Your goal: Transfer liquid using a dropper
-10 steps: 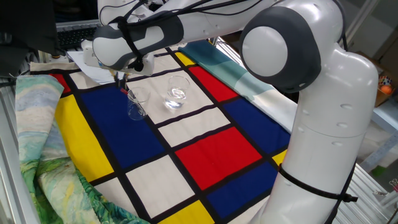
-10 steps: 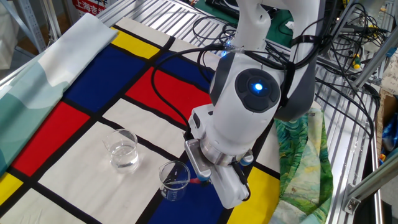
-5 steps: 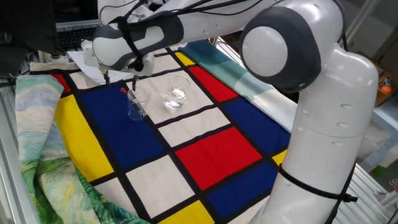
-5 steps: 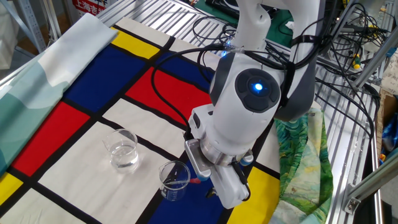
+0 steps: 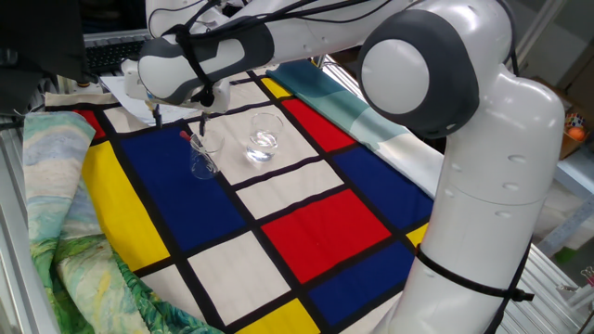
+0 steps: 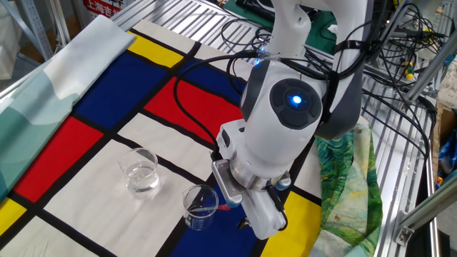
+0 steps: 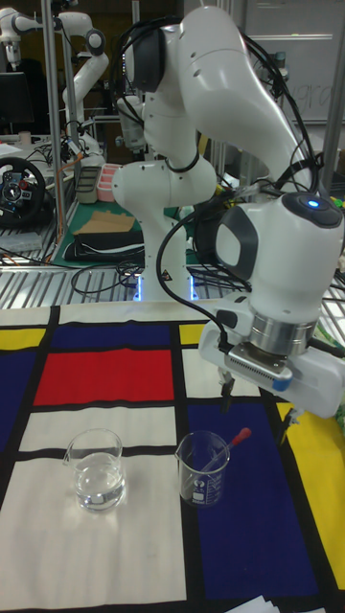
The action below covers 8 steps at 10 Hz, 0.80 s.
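Claw point(image 7: 257, 400) partly open, empty, above dropper point(image 7: 230, 445) leaning in beaker point(image 7: 202, 468). Risk on descent: finger clipping glass rim, tipping beaker.

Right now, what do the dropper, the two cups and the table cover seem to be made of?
The dropper: clear tube, glass or plastic, with a matte red bulb, likely rubber.
The small beaker: clear glass, glossy, with printed marks.
The rounder glass: clear, shiny, with glints.
The table cover: probably woven cloth, matte colour blocks.
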{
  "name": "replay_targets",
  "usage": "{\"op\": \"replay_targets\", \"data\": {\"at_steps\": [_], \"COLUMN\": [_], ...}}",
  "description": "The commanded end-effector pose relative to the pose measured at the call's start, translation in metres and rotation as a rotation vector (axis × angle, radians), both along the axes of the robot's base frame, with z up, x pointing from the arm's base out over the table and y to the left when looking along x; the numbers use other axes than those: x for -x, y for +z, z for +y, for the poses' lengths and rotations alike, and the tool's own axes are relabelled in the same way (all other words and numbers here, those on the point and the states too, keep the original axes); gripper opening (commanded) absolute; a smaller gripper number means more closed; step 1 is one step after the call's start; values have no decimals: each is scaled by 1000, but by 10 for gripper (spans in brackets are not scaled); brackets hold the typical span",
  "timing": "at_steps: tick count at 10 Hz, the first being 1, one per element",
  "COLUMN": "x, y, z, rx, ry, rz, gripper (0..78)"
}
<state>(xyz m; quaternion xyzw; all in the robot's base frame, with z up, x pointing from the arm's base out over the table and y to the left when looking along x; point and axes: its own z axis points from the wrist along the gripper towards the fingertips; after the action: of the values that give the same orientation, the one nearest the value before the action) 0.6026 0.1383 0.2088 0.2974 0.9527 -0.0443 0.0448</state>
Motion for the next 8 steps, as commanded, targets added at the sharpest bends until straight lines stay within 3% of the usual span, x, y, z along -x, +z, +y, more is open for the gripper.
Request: {"op": "replay_targets", "data": {"at_steps": [1,4,5,8], "x": [-3,-3,-3,-1], "y": [-23,-23,-21,-18], "z": [4,4,3,3], "rx": [32,56,81,83], "ry": [-4,-20,-26,-22], "rz": [-34,-37,-38,-36], "gripper": [775,775,775,775]}}
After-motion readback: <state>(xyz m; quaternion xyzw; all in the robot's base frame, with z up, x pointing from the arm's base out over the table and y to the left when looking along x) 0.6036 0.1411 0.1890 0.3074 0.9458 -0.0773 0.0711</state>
